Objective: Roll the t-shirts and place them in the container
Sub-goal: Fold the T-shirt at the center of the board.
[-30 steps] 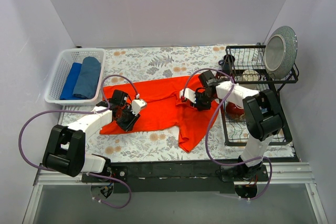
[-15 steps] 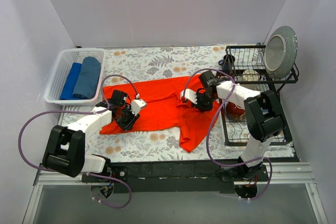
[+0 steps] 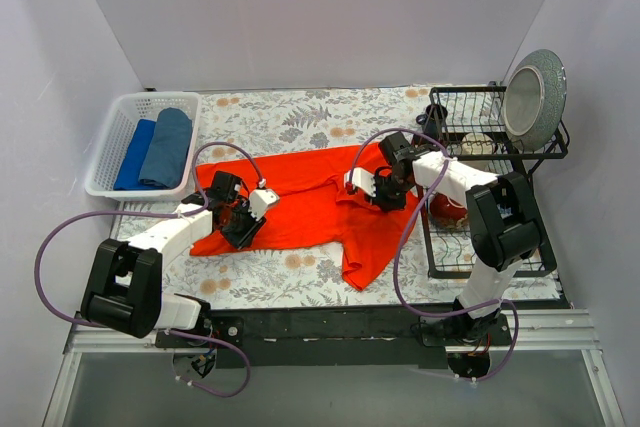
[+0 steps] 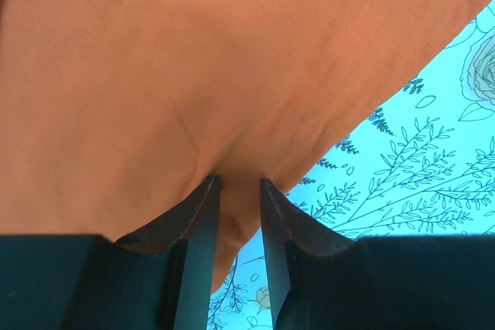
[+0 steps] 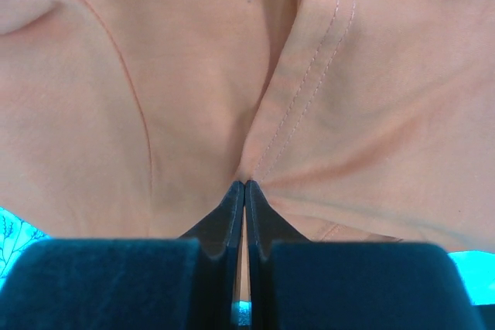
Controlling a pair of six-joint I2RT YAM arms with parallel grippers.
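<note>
Orange-red shirt (image 3: 300, 202) lies spread across the middle of the tabletop (image 3: 300, 112), with the left gripper (image 3: 243, 230) on its left part and the right gripper (image 3: 372, 190) on its right. Two blue shirts (image 3: 160, 147) lie in the basket (image 3: 108, 145) at the far left corner.

Left wrist: the fingers (image 4: 203, 218) are part open around a fold of the shirt near its edge.

Right wrist: the jaws are pressed together, pinching a crease beside a seam.
</note>
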